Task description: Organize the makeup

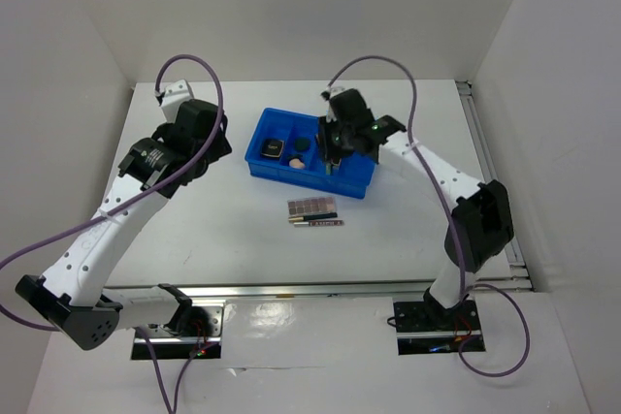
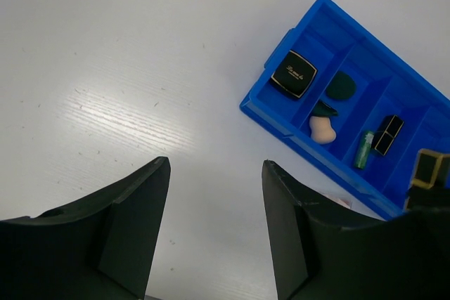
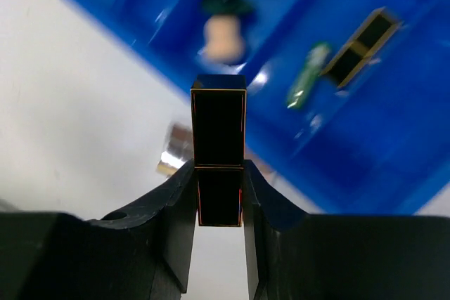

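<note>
Near edge: both arm bases.

Mid-tabletop, just short of the blue tray's [image 1: 361, 184] near wall: pinkish palette [image 1: 311, 206] lying flat. Thin pencil [image 1: 312, 217] and a second slim stick [image 1: 323, 224] lie parallel on its near side.

Tray sits toward the far edge, roughly central. Left end compartment: black square compact [image 2: 294, 74], with gold script on the lid too small to read. Next compartment: dark green round piece [image 2: 342, 86], peach sponge [image 2: 322, 130]. Third: green tube [image 2: 363, 150] beside a twin case [image 2: 388, 135]. No other writing legible.

Right arm: rises along the right edge, forearm angled in to the tray's right end, wrist pointing down. Right gripper [image 3: 219, 177] is clamped on a black-gold case [image 3: 219, 121], held upright above the tray's near wall.

Left arm: climbs from the near-left corner, wrist bent down over bare tabletop left of the tray. Left gripper [image 2: 216, 166] is spread, holding nothing.
</note>
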Controlling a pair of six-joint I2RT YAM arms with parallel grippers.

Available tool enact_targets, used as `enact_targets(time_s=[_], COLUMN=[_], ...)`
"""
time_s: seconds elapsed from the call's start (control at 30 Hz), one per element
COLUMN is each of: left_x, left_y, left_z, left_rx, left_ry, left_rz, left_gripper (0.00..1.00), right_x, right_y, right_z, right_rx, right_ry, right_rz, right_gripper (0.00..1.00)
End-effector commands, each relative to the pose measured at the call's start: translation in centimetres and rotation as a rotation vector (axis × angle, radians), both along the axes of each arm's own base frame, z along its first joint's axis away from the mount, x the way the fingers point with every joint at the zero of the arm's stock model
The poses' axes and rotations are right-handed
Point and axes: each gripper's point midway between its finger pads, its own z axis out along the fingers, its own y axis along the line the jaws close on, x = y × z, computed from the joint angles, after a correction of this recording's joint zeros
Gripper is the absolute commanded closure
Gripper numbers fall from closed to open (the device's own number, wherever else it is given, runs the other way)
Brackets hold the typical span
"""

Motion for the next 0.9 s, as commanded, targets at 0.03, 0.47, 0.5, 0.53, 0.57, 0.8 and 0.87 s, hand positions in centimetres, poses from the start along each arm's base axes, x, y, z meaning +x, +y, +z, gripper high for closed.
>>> enact_targets(time_s=[0.03,0.47,0.5,0.53,0.57,0.8,0.87], left_x=[0.1,-0.4,-0.4,-0.5,-0.5,-0.5,-0.5], left_y=[0.6,0.8,0.8,0.9,0.9,0.9,0.9], left_z=[1.0,0.9,0.9,0.8,0.8,0.7,0.7], left_rx=[0.002,0.006,0.006,0.010,0.003,0.008,0.008], left_ry=[-0.040,-0.033,-0.033,-0.025,-0.027,-0.017,-0.017], left_rz=[0.000,-0.018,-0.018,-0.018,-0.013,-0.013,-0.013], left_gripper=[0.32,0.32,0.32,0.32,0.32,0.32,0.32], right_x=[5.6,12.0,12.0,11.8,11.8,11.1,11.3], right_y=[-2.4,-3.9,-3.9,-4.0,-4.0,-3.9,-3.8], right_z=[0.1,-5.3,-5.9,-6.5,-6.9,-8.3,-8.7], right_rx=[0.066,0.085,0.079,0.070,0.065,0.074,0.073], right_ry=[0.060,0.121,0.132,0.149,0.157,0.197,0.198], right_rz=[-0.142,-0.207,-0.207,-0.209,-0.209,-0.214,-0.214], right_gripper=[0.84,0.82,0.82,0.81,0.81,0.74,0.74])
